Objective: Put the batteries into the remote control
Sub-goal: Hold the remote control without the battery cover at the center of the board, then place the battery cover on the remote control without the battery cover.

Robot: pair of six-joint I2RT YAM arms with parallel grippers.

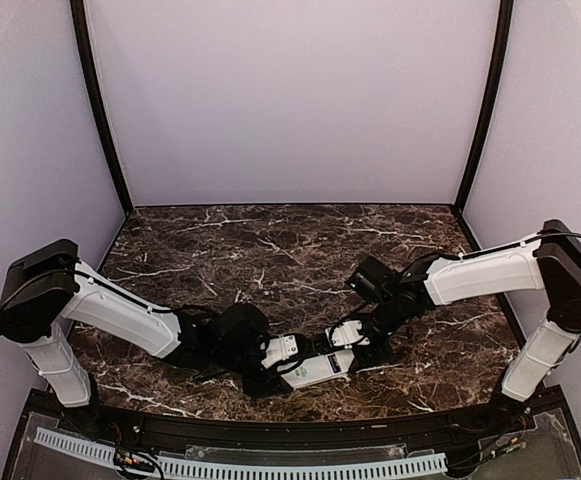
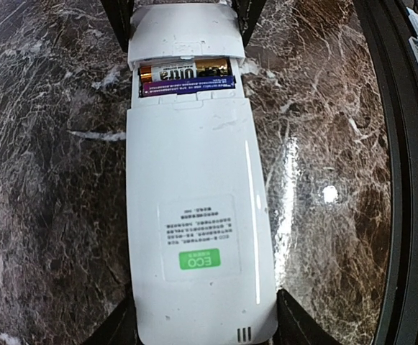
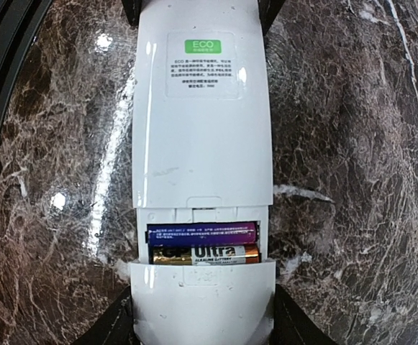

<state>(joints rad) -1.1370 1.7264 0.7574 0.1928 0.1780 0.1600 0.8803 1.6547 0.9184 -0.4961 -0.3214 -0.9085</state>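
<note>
Remote control [image 1: 315, 367] sits back-up near the desk's [image 1: 270, 240] front edge. My left tool [image 2: 205, 325] clamps one end and my right tool [image 3: 203, 321] clamps the other. Both batteries [image 3: 203, 244] lie side by side in its open compartment.

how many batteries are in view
2: a purple battery and a gold-and-black battery, side by side in the open compartment of the remote control. Others may be hidden.
</note>
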